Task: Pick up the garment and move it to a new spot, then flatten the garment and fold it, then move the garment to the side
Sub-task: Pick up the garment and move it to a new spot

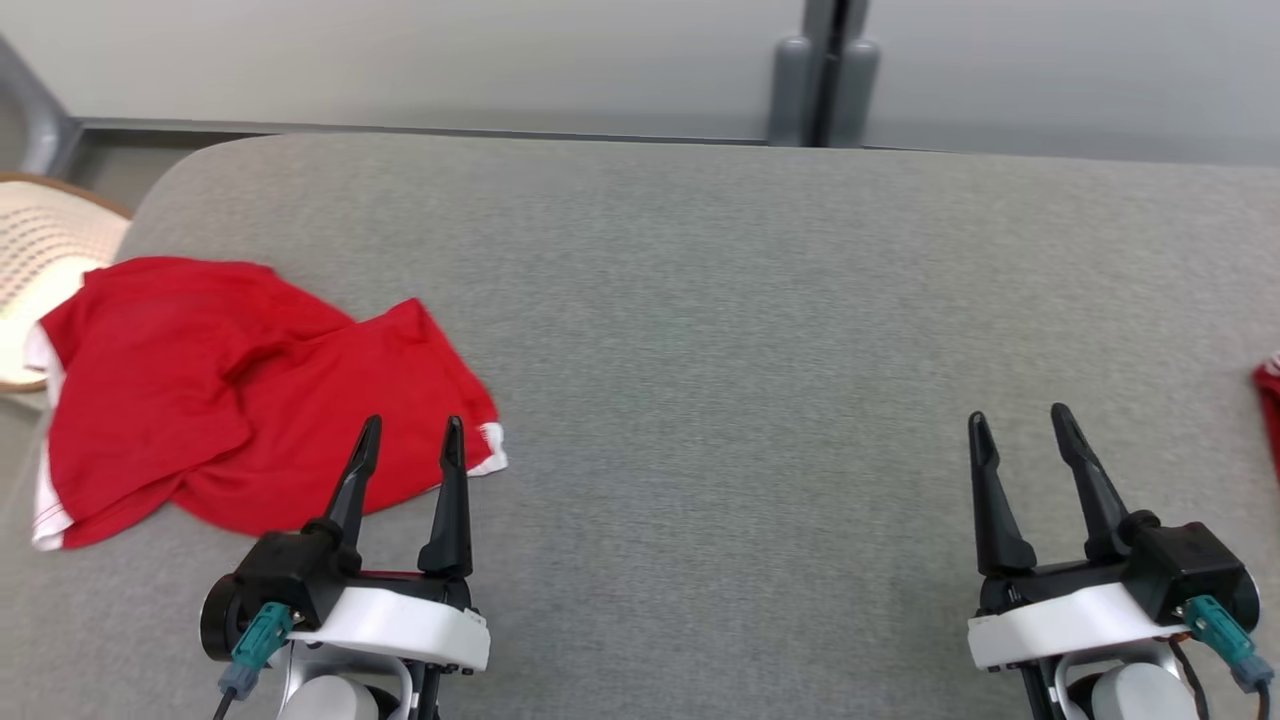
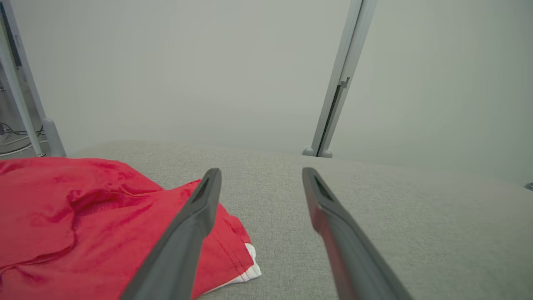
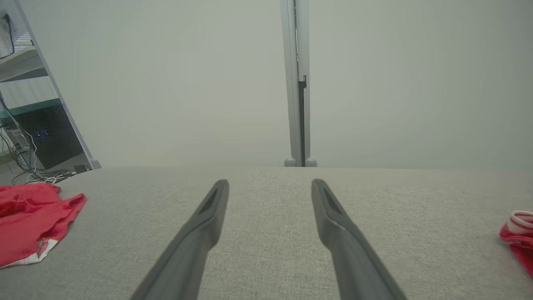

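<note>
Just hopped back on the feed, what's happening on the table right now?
Nothing is held yet. The red garment lies crumpled on the left part of the grey padded table. The left gripper is open above the table, short of the garment, not gripping it. The right gripper is open too, over bare table well to the right. Another red item peeks in at the far right edge.
</note>
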